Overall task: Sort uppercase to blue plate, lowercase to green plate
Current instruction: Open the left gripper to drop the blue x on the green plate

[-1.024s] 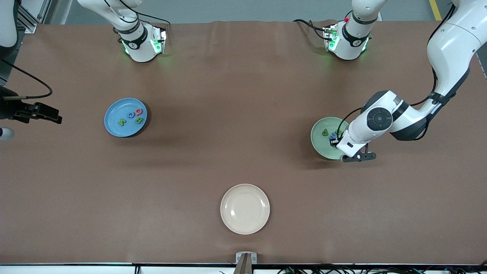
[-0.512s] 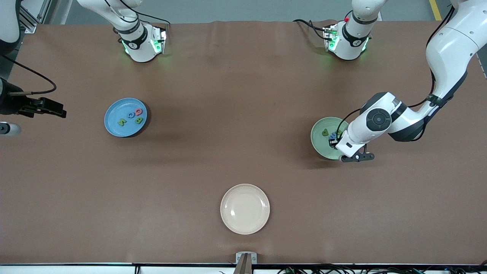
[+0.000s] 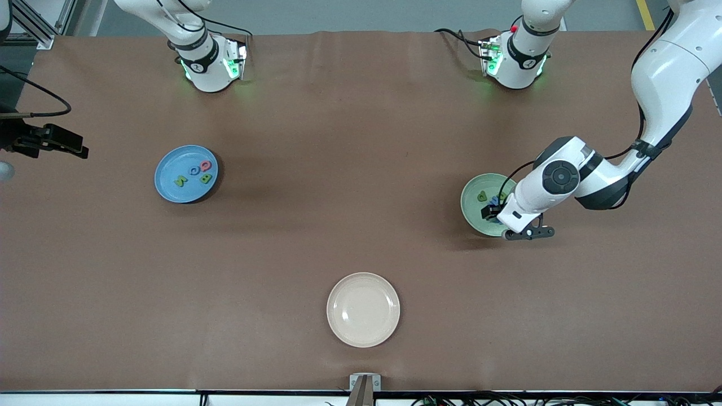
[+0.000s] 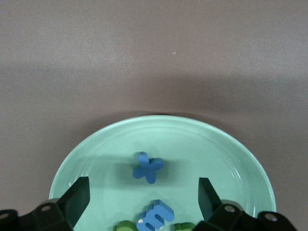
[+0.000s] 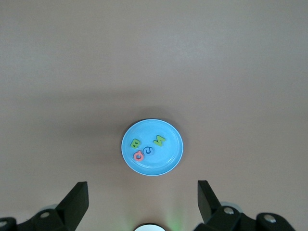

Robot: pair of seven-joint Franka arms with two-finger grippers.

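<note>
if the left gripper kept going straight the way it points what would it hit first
Probably the blue m, lying between the open left gripper's fingers in the green plate; depth is hard to judge, so it might reach bare plate instead.

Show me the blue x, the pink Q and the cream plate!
blue x [image 4: 148, 167], left wrist view, where its strokes cross.
pink Q [image 3: 206, 166], front view, its ring.
cream plate [image 3: 363, 309], front view, its bare middle.

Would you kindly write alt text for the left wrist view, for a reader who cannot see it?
The left pincer, jaws open, hovers over a pale green plate on a brown table. A blue x lies flat in the plate; a blue m and green letters sit between the jaws at the picture's edge.
</note>
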